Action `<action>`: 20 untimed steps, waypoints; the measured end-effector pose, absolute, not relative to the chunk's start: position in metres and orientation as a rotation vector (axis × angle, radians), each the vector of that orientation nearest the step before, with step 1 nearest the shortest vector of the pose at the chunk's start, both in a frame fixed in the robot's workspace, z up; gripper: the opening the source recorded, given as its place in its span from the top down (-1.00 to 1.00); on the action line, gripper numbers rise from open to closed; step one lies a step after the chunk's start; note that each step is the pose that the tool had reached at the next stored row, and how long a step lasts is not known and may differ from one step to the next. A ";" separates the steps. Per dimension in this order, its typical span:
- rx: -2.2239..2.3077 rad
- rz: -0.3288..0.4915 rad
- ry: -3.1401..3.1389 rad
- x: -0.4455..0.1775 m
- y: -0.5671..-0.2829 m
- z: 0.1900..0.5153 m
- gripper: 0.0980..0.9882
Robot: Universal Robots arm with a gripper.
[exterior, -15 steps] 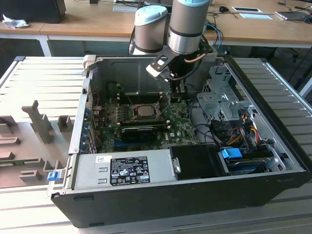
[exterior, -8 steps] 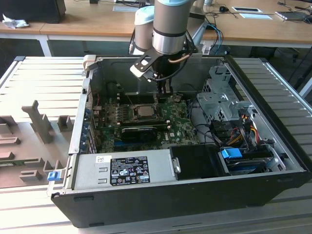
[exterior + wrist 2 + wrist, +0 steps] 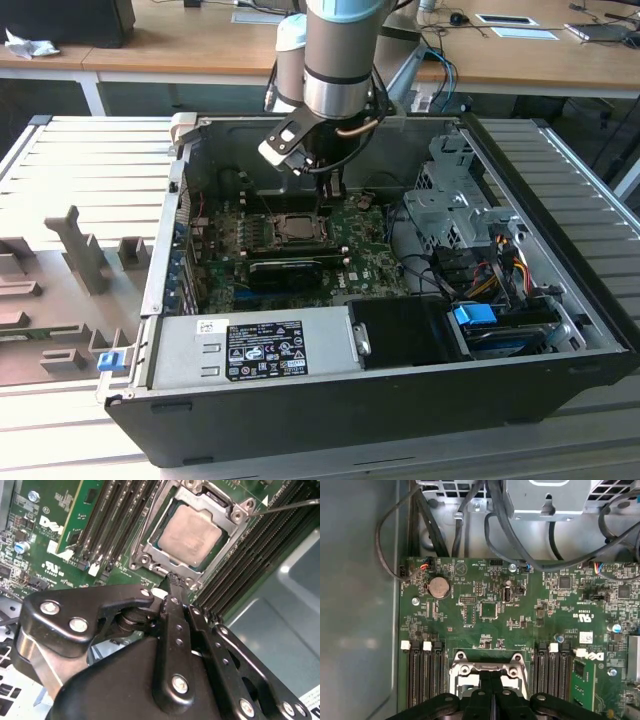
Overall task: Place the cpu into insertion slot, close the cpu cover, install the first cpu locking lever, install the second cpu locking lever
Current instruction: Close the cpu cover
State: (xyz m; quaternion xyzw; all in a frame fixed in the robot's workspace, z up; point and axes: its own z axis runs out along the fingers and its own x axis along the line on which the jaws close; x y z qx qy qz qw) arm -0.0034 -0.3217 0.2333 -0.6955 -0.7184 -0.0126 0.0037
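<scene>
The cpu (image 3: 192,535) is seen lying in the insertion slot (image 3: 297,226) on the green board (image 3: 490,610). The cpu cover (image 3: 232,530) is laid flat around it. The tool (image 3: 172,581) is held just by the slot's edge, its fingers pressed together with nothing gripped.

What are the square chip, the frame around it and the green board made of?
The cpu looks metal on top: a dull, pale silvery-beige face. The cpu cover around it seems bare metal, perhaps steel, catching bright glints. The green circuit board looks like a stiff, glossy lacquered sheet, probably fibreglass or plastic.
</scene>
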 end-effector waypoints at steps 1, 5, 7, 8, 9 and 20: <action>-2.180 -0.039 -2.252 -0.004 -0.322 0.233 0.98; -2.180 -0.040 -2.252 -0.005 -0.322 0.233 0.98; -2.180 -0.040 -2.252 -0.005 -0.322 0.233 0.98; -2.180 -0.040 -2.252 -0.005 -0.322 0.233 0.98; -2.180 -0.040 -2.252 -0.006 -0.322 0.233 0.98; -2.180 -0.040 -2.252 -0.008 -0.322 0.233 0.98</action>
